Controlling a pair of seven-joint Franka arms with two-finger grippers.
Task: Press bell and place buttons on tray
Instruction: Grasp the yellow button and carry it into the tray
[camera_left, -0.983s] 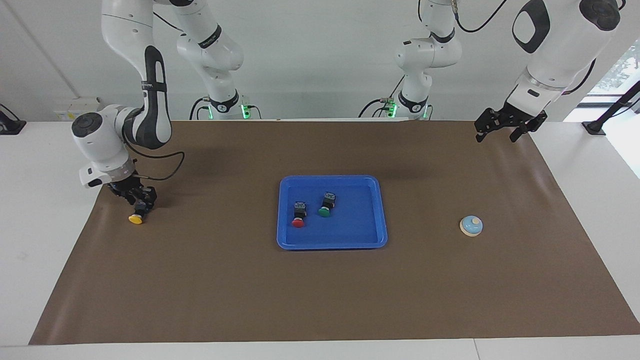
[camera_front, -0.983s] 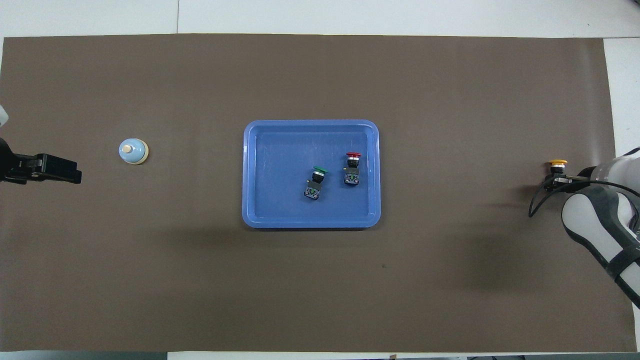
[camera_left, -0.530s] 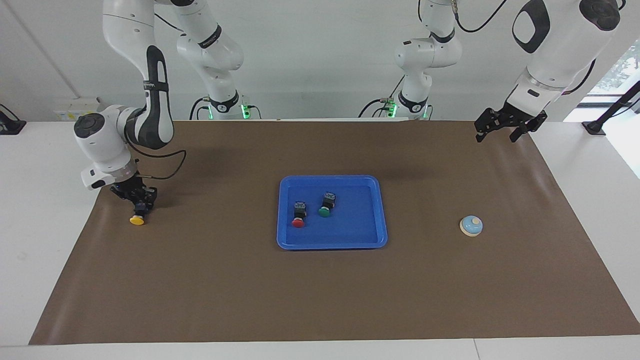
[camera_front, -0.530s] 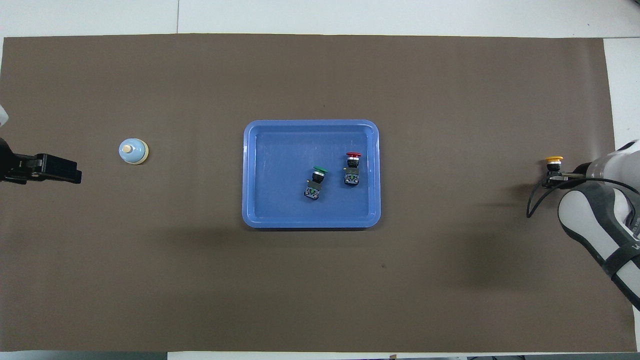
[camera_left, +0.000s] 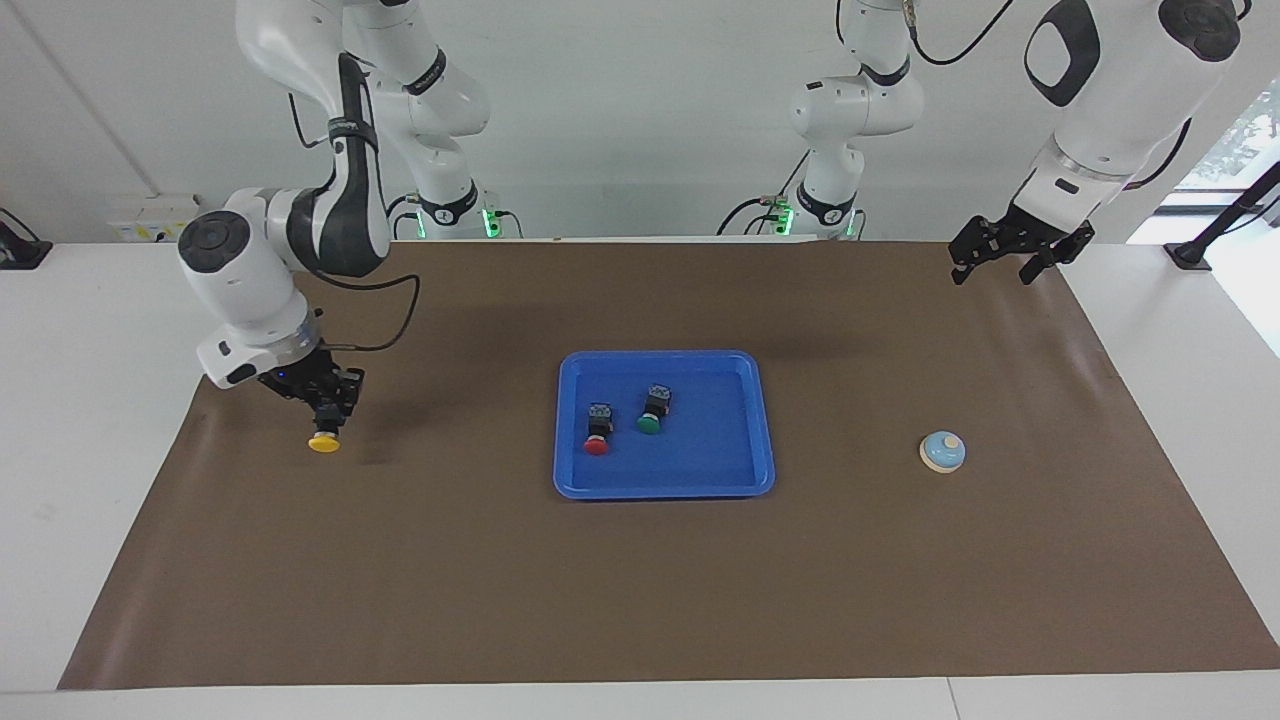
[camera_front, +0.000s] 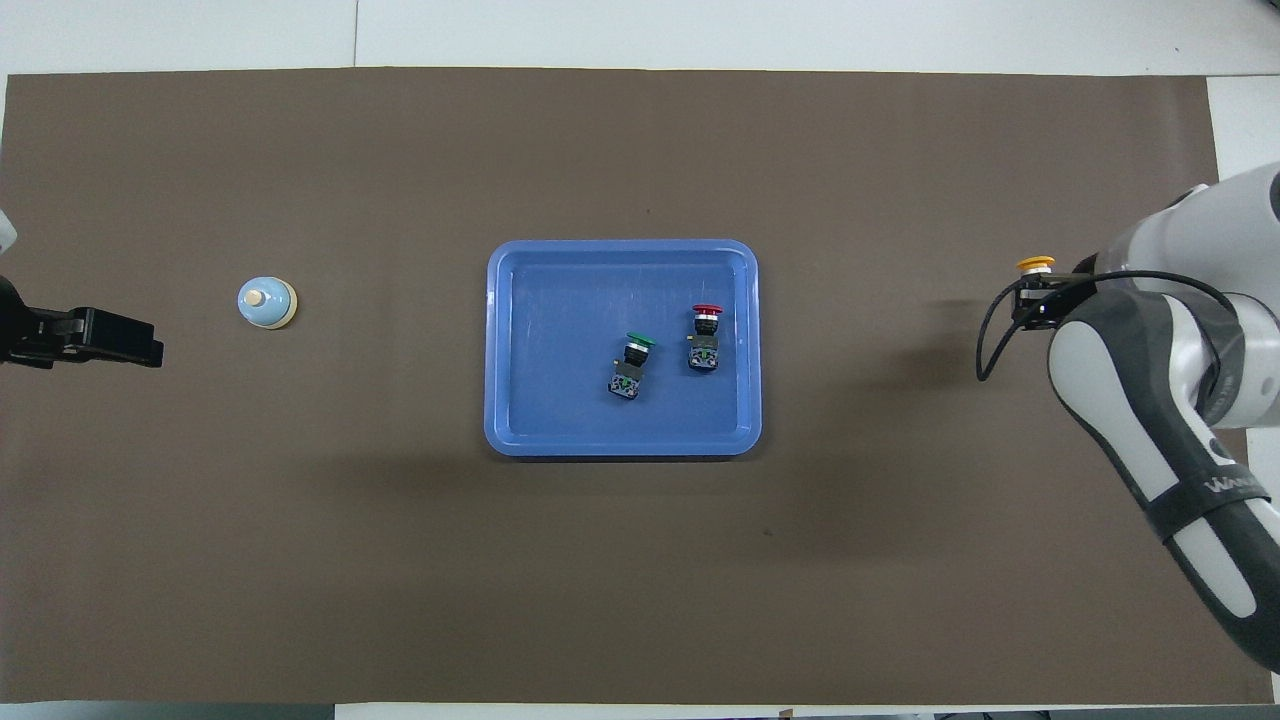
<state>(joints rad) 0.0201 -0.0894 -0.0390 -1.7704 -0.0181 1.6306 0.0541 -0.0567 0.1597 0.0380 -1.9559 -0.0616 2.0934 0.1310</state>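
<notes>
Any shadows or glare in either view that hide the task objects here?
Facing view: bright window glare at the edge beside the left gripper, soft sheen on the brown mat, nothing hidden; a faint shadow lies under the yellow button in the right gripper. Overhead view: broad soft arm shadows on the mat; tray, red button, green button and bell evenly lit.

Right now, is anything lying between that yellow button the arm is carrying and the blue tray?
Nothing visible. The right gripper holds the yellow button above bare brown mat, which runs clear to the tray.
</notes>
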